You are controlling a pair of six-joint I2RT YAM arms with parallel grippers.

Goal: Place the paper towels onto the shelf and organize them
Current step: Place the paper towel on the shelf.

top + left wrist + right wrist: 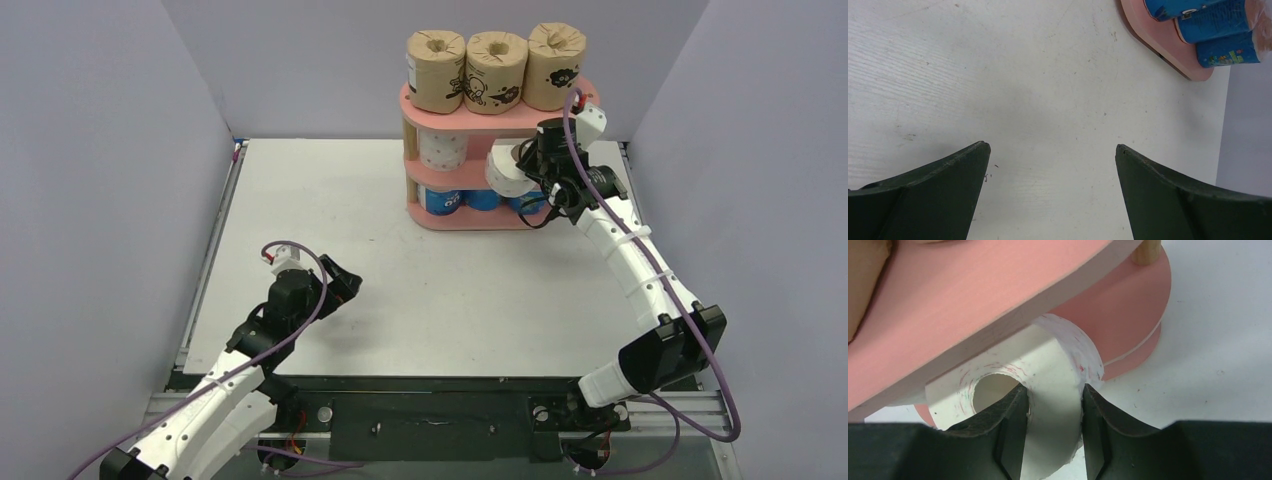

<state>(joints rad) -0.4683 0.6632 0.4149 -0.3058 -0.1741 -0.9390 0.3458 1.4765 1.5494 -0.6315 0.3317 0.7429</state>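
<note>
The pink shelf (580, 95) stands at the back of the table. Three brown rolls (496, 68) stand on its top board. One white pink-dotted roll (443, 150) stands on the middle board at the left. Blue rolls (443, 199) lie on the bottom board, also in the left wrist view (1215, 22). My right gripper (527, 170) is shut on a white roll (506, 172), one finger in its core (1013, 415), the other outside; the roll (1055, 365) sits at the middle board's right end, under the top board (988, 300). My left gripper (345, 285) is open and empty over bare table.
White table surface (400, 290) runs between the arms and the shelf. Grey walls close the left, back and right sides. A wooden post (1147, 250) of the shelf shows just above the held roll.
</note>
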